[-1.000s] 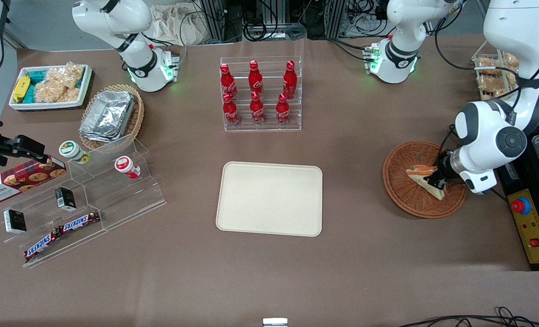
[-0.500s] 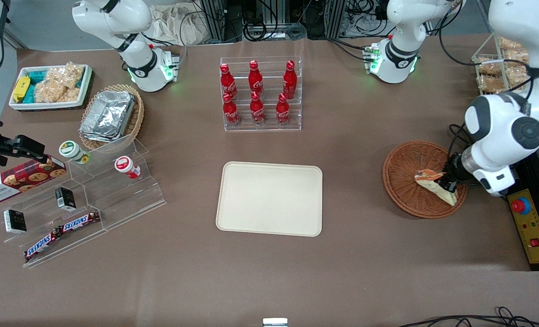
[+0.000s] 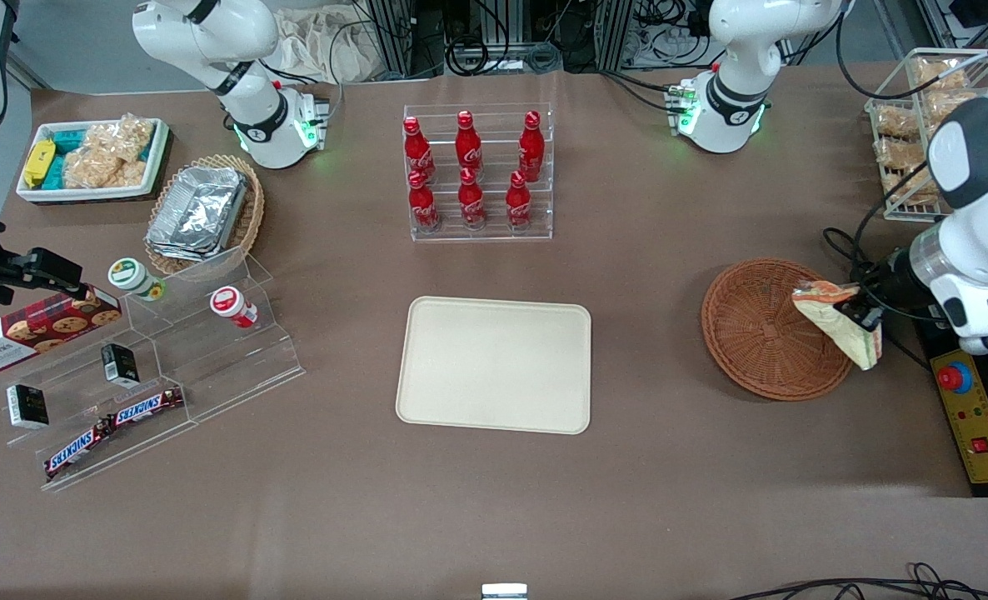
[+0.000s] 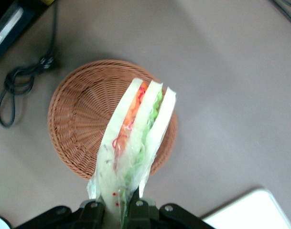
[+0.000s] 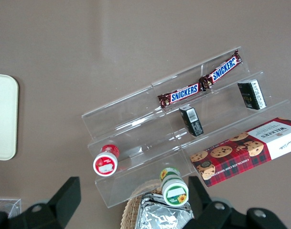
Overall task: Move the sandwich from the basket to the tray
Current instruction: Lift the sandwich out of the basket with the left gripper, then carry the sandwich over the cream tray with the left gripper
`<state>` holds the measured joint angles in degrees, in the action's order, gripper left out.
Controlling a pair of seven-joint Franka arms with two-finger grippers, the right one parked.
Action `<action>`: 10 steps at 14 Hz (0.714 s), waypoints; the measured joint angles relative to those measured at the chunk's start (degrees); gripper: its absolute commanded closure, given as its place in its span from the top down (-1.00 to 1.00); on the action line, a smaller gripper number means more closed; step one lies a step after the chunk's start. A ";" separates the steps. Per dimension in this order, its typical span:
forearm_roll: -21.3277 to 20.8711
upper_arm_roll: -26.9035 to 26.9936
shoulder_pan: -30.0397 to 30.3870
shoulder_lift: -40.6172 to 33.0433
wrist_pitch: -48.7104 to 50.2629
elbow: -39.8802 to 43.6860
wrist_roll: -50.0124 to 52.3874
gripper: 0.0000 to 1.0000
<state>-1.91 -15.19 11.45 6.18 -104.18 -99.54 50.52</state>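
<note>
The tool (image 3: 862,315) is shut tight on the small wrapped triangle sandwich (image 3: 840,327), holding it up in the air just above the round brown woven basket's (image 3: 756,333) edge.

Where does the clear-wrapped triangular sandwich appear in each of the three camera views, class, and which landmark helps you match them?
Front view: the clear-wrapped triangular sandwich hangs from the hand, above the round reddish-brown wicker basket's rim at the working arm's end.
Left wrist view: the sandwich is pinched in the hand, above the basket.
Right wrist view: not in it.
Shared landmark: the basket.
</note>
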 measured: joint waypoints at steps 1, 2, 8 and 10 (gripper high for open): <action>0.04 -2.33 -0.40 0.48 1.46 2.33 -2.76 -1.00; 0.04 -4.95 -0.84 1.26 2.21 4.04 -4.47 -1.00; -4.09 -11.58 -11.74 12.60 -2.70 6.44 -6.24 -1.00; -4.81 -11.57 -15.76 18.52 -6.96 6.49 -6.24 -1.00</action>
<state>-6.71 -26.76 -4.32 24.70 -111.14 -93.05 44.28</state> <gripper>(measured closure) 0.819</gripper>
